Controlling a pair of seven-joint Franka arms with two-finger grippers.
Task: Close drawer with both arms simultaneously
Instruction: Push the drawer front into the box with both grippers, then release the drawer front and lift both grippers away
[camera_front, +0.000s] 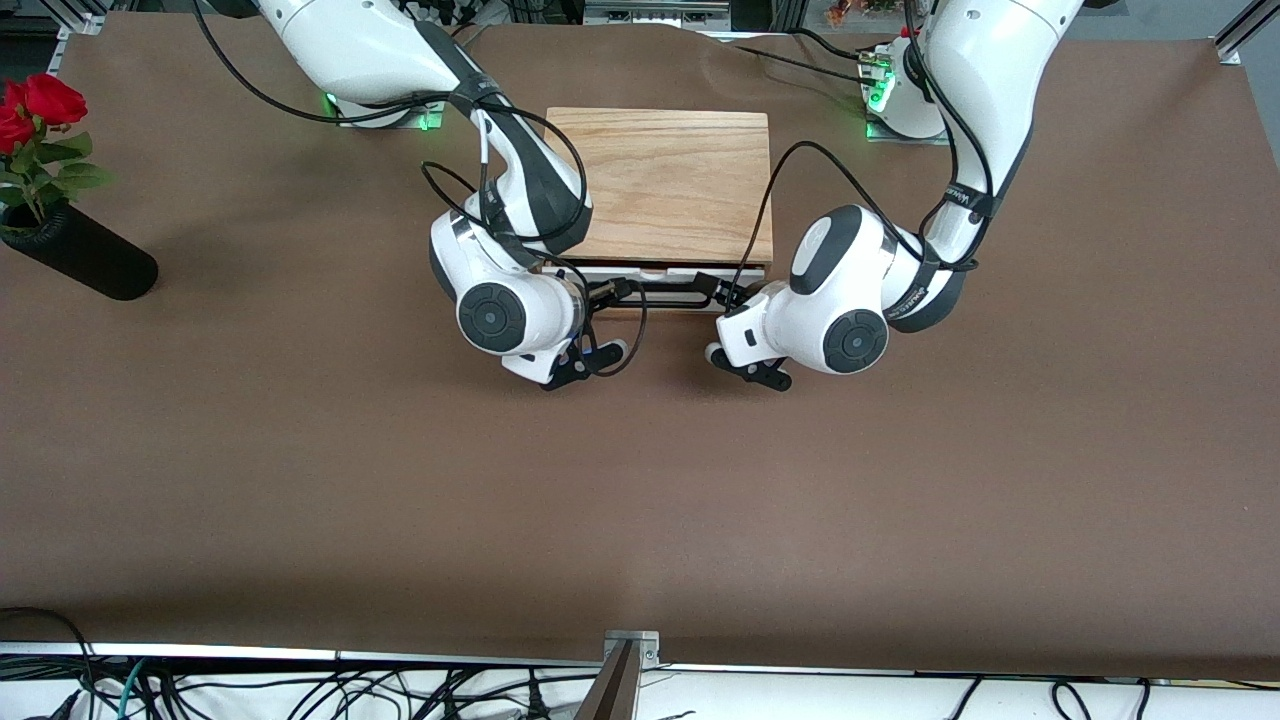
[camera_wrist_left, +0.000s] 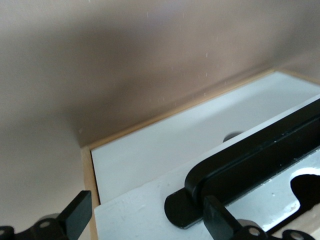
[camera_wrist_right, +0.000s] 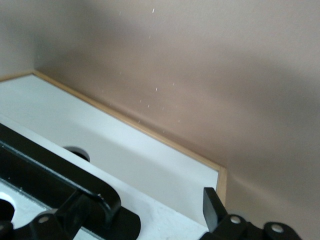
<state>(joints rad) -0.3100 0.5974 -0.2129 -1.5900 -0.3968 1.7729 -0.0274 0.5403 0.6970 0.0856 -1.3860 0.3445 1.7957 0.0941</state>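
Both arms are down at the front of the oak box (camera_front: 665, 180), which sits on the brown bench (camera_front: 640, 480) between the two bases. The drawer (camera_front: 655, 274) looks nearly home, only a thin strip of white panel showing under the box's top, its black handle (camera_front: 665, 291) running across it. The left gripper (camera_wrist_left: 145, 217) is at one end of that handle, fingers apart, straddling the handle's foot against the white panel. The right gripper (camera_wrist_right: 140, 220) mirrors it at the handle's other end, fingers spread too, one finger lying over the black bar. Neither is clamped on anything. For a clean finish, my call is an even push: both arms pressing straight in at the same pace, so the panel stays square and doesn't jam. A vase of red roses (camera_front: 60, 215) lies near the right arm's end, well apart
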